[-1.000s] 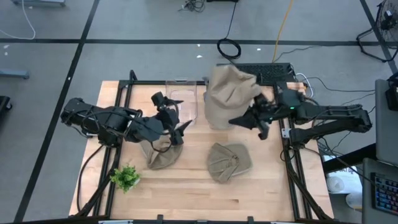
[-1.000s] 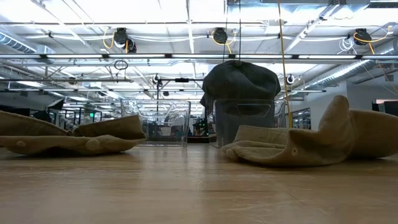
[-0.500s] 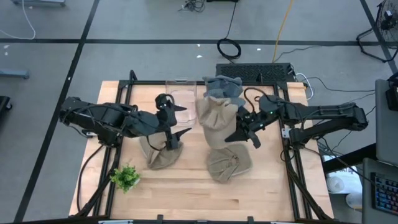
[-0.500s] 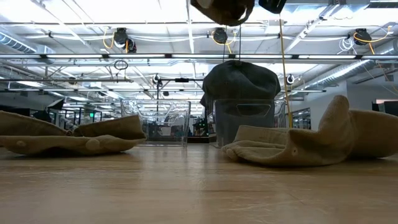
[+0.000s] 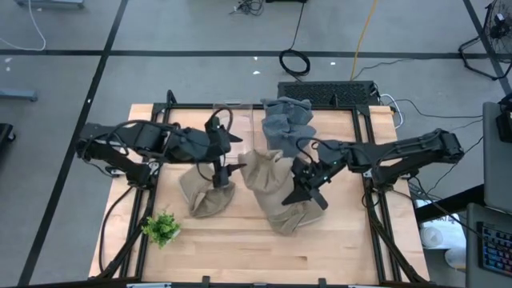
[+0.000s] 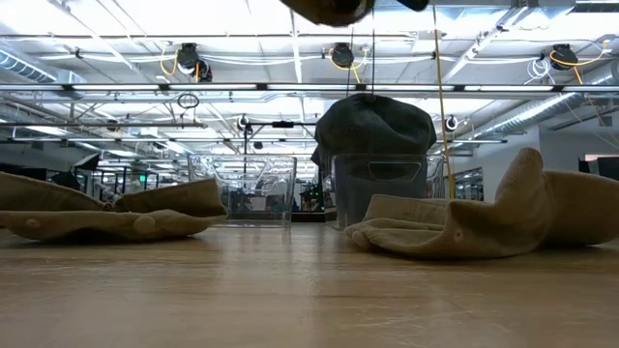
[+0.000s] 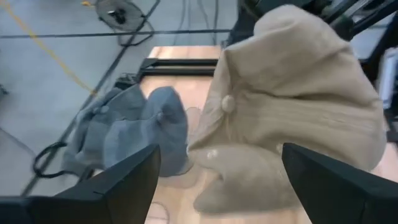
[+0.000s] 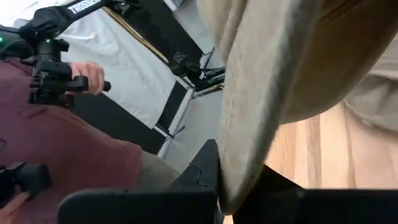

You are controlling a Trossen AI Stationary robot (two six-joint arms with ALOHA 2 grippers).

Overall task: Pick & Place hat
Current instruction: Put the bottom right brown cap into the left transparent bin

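A tan hat (image 5: pixel 268 172) hangs in my right gripper (image 5: pixel 308 186), high over the table's middle; only its lowest part (image 6: pixel 329 8) shows in the low view. Two more tan hats lie flat on the wood, one on the left (image 5: pixel 204 196) and one under the carried hat (image 5: pixel 294 214). Grey hats (image 5: pixel 284 120) are piled on a clear container at the far edge. My left gripper (image 5: pixel 220 160) is open and hovers above the left tan hat; its wrist view looks at the carried hat (image 7: pixel 292 93) and the grey hats (image 7: pixel 134 127). My right gripper pinches the tan hat by an edge of its cloth (image 8: pixel 242 162) between its two fingers. It comes from the table's right side, slanting down. The hat is lifted clear of the table and bulges out toward the left, beyond the fingers.
A second clear container (image 5: pixel 234 122) stands at the far edge beside the one with the grey hats. A small green plant (image 5: pixel 162 228) sits near the left front corner. A black frame (image 5: pixel 376 216) borders the table. A person (image 8: pixel 68 155) shows beyond the table.
My right gripper has carried the tan hat from above the far container toward the table's near edge and left, to a place over the middle. The grey hats, covered before, now show. The hat has stayed lifted.
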